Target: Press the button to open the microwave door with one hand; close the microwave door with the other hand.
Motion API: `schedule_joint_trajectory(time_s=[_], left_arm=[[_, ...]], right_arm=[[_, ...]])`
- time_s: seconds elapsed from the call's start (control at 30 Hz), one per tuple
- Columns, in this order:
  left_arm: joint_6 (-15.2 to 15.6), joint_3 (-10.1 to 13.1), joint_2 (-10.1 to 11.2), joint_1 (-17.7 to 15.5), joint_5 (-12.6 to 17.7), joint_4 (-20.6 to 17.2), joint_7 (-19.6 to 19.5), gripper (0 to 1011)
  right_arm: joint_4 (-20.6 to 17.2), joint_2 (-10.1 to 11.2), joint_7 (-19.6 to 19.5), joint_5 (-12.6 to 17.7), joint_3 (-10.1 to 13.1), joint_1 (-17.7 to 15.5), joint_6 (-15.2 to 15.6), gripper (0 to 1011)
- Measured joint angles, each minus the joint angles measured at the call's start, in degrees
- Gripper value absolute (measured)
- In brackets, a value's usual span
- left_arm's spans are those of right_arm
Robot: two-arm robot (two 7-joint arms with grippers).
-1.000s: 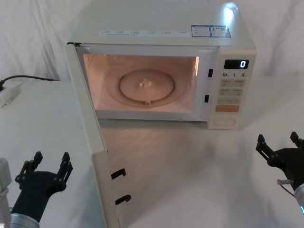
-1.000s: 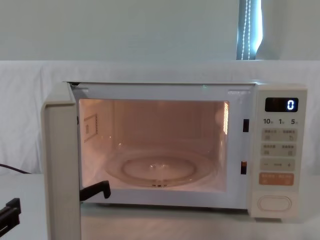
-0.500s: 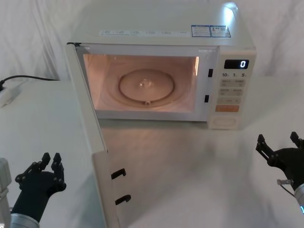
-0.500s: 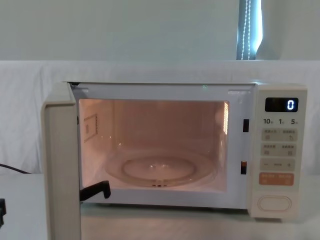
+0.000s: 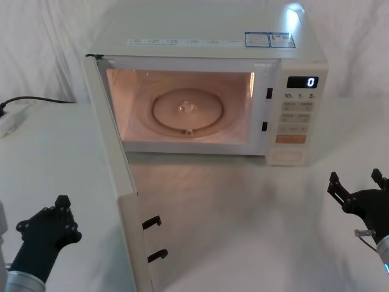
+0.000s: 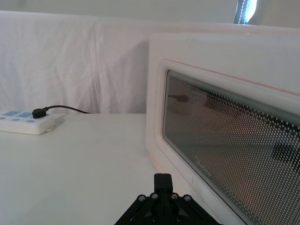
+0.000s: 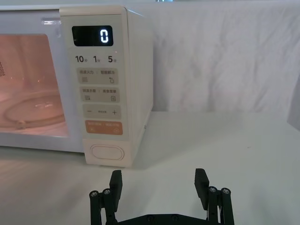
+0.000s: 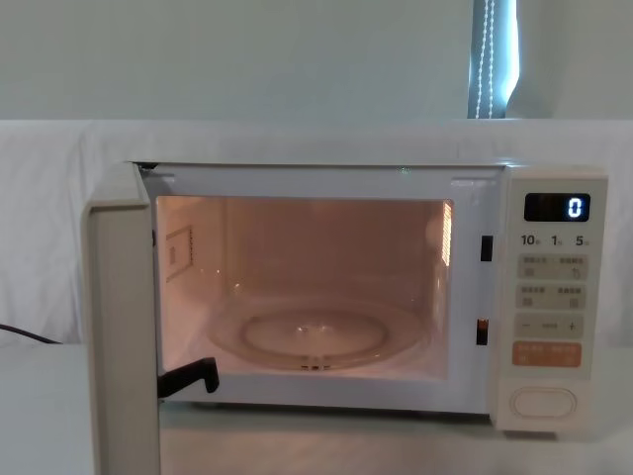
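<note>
The cream microwave (image 5: 206, 36) stands at the back of the table with its cavity lit. The microwave door (image 5: 115, 182) hangs wide open, swung out toward me on its left hinge; its edge shows in the chest view (image 8: 124, 327). My left gripper (image 5: 61, 204) is shut and empty, low on the table left of the door's outer face; its wrist view looks along the dark window (image 6: 225, 140). My right gripper (image 5: 355, 177) stands open and empty at the front right, well short of the button (image 5: 286, 157), which lies ahead of it (image 7: 107, 153).
A white power strip (image 5: 9, 121) with a black cable (image 5: 36, 99) lies at the far left of the table. A glass turntable (image 5: 187, 109) sits inside the cavity. White cloth covers the backdrop.
The left gripper's fingers have closed from open to shut, and it has shifted slightly, leaving the chest view. Right gripper and door have not moved.
</note>
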Motion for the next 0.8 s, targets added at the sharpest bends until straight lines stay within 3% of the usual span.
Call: schedule_joint_trajectory(time_s=[0.27, 0.5, 0.8], left_arm=[[3.02, -2.83, 0.31, 0.62, -3.48, -2.33, -3.50, 0], [6.98, -6.34, 2.30, 1.12, -11.18, -4.83, -7.83, 0], [9.31, -7.51, 4.84, 0.59, -16.99, -6.94, -11.20, 0]], right_arm=[[0.00, 0.00, 0.00, 0.00, 0.00, 0.00, 0.00, 1002], [0.00, 0.00, 0.00, 0.00, 0.00, 0.00, 0.00, 1002], [0.00, 0.00, 0.00, 0.00, 0.00, 0.00, 0.00, 1002]])
